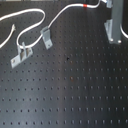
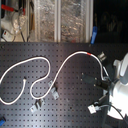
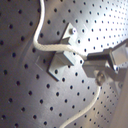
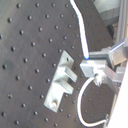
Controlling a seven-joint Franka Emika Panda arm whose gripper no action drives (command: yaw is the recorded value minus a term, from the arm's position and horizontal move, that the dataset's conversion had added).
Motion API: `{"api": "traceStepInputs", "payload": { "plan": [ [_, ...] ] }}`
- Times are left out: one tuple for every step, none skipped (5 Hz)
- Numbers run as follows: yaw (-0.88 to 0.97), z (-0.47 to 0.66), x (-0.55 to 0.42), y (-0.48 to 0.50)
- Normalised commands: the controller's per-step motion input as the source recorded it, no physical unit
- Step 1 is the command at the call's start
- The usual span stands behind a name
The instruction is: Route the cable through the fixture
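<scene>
My gripper (image 4: pixel 94 69) is closed down on the cable (image 4: pixel 80 25). In the second wrist view the white cord runs in between my fingers and comes out the other side in a slack loop. Jaws nearly together, only the cord between them.

The near fixture (image 4: pixel 64 80), a small metal bracket bolted to the board (image 4: pixel 25 45), sits just beside my fingertips. In the second wrist view the cable (image 3: pixel 50 46) lies across the near fixture (image 3: pixel 61 61). Can't tell if it is seated in the slot.

In the first exterior view the red band (image 1: pixel 85 6) is at about 1 o'clock in the frame. The cable (image 1: pixel 65 14) runs from the band toward 8 o'clock and passes close to the middle fixture (image 1: pixel 46 36). Contact there is unclear. The outer fixture (image 1: pixel 21 54) is at 8 o'clock from the middle one, right by the cord. The rest of the cable loops off toward 10 o'clock.

In the second exterior view my arm (image 2: pixel 117 87) is at 3 o'clock and the red band (image 2: pixel 89 52) is at 11 o'clock from it. The cable (image 2: pixel 60 70) snakes toward 9 o'clock in an S. The middle fixture (image 2: pixel 54 93) and outer fixture (image 2: pixel 37 106) are low in the frame, around 7 o'clock.
</scene>
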Motion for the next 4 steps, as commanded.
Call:
{"api": "traceStepInputs", "payload": {
  "plan": [
    [0.64, 0.21, -0.210, 0.118],
    [0.72, 0.15, -0.151, 0.126],
    [0.44, 0.00, 0.075, 0.266],
    [0.00, 0.01, 0.286, 0.344]
  ]
}}
